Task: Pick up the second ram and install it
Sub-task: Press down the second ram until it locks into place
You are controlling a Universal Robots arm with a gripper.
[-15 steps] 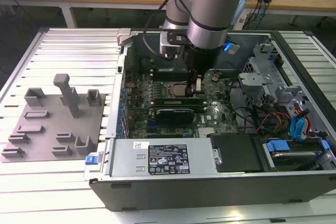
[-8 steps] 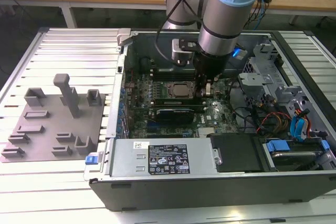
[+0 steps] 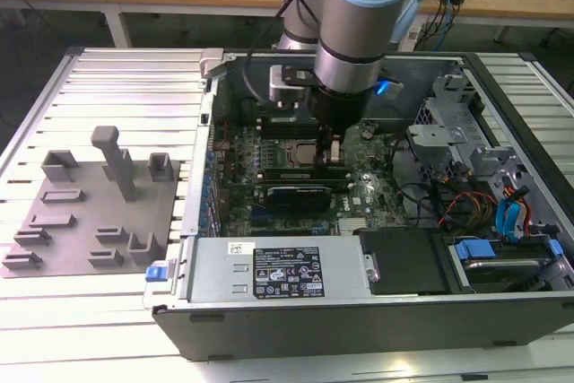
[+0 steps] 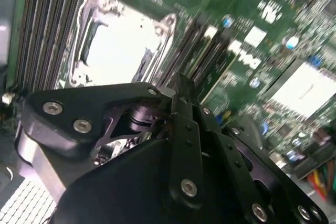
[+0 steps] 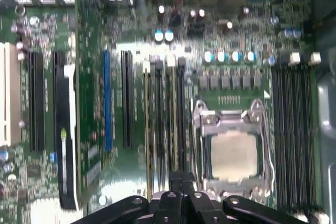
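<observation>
Second ram cannot be told apart from the memory slots, so its place is a judgement: at or under the gripper. In the exterior view, from that view's left, the grey holder tray (image 3: pixel 90 208) lies on the slatted counter (image 3: pixel 117 78), and none of its pockets holds a green stick. Next comes the open computer case (image 3: pixel 269 311) with the motherboard (image 3: pixel 359 195) flat inside. The gripper (image 3: pixel 334 154) is lowered into the case, just beside the processor socket (image 3: pixel 291 152) on that view's right. In the first wrist view the memory slots (image 5: pixel 163 119) run as long parallel lines beside the socket, and the gripper sits over one end of this bank, aligned with their long axis. It is not clamped on the stick; whether it is bearing on it cannot be determined. Drive bays and cables (image 3: pixel 466 204) occupy the exterior view's right.
</observation>
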